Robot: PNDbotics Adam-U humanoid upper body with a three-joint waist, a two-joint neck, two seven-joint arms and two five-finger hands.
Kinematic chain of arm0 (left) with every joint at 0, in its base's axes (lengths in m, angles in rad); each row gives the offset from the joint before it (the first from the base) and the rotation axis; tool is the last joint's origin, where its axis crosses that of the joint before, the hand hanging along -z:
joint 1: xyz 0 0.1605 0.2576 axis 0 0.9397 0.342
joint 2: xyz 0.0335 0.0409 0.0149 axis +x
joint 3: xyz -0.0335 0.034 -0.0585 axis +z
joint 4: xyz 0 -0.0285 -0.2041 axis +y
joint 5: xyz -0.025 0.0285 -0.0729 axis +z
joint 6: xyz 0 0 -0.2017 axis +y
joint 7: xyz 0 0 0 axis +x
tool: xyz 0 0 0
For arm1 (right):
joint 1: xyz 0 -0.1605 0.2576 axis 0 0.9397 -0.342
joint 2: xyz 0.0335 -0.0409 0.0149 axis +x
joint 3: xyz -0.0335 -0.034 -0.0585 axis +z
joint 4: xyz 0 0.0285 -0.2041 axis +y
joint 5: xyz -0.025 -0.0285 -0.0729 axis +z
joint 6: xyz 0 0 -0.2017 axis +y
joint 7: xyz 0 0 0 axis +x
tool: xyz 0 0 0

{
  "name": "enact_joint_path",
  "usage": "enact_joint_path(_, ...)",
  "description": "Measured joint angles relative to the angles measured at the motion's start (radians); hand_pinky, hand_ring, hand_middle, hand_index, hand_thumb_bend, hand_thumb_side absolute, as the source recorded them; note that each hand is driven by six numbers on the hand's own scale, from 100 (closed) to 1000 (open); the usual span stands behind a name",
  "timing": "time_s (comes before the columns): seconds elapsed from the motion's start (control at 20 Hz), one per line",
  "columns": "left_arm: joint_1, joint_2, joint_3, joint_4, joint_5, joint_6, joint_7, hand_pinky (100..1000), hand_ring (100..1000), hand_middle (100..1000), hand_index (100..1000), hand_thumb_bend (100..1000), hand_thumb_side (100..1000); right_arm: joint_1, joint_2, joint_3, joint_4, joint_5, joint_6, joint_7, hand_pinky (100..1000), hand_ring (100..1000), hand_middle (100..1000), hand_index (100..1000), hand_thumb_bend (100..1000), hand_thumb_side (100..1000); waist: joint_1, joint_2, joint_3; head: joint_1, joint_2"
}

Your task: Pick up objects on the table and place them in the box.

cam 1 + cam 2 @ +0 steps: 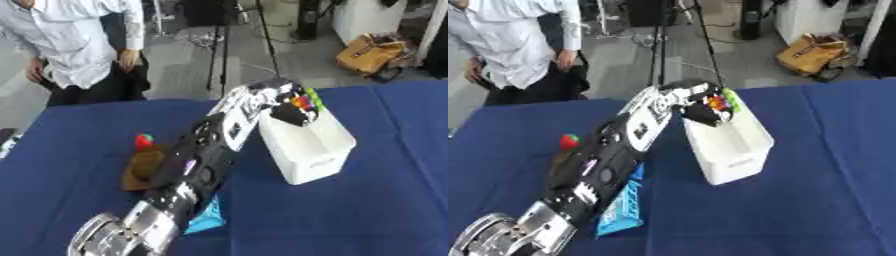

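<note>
Colourful object (303, 103) held over the white box (308, 145).
My left hand (282, 100) is curled around it above the box's far end; I'd lower it inside the walls before letting go. A blue packet (625, 202) waits beside my forearm.

Tabletop (385, 210): dark blue cloth. Box (308, 145): white. Left hand (702, 102): black and white; arm black with silver joints. Multicoloured item (304, 102): red, orange, green. Flat packet (623, 205): light blue. Brown lump (142, 169), with red-and-green piece (143, 140) above it.
</note>
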Motion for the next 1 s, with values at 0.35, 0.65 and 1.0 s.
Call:
enact_joint_path(0.35,0.000,-0.006,0.001,0.005,-0.036,-0.011,-0.010,1000,860,797,1000,100,545,0.000,0.000,0.000,0.000,-0.001,-0.004,-0.004,869,914,813,760,100,1000,0.000,0.002,0.000,0.002,0.000)
enact_joint_path(0.65,-0.001,-0.013,0.006,0.005,-0.068,-0.021,-0.002,1000,986,941,1000,100,599,0.000,0.000,0.000,0.000,-0.003,-0.006,-0.007,869,914,812,759,100,1000,0.001,0.002,-0.001,0.004,0.000)
enact_joint_path(1.0,-0.003,-0.024,0.006,0.005,-0.130,-0.026,0.045,1000,1000,1000,1000,100,637,-0.001,0.000,0.000,0.000,-0.009,-0.009,-0.011,868,913,810,758,100,1000,0.002,0.003,-0.006,0.008,-0.001)
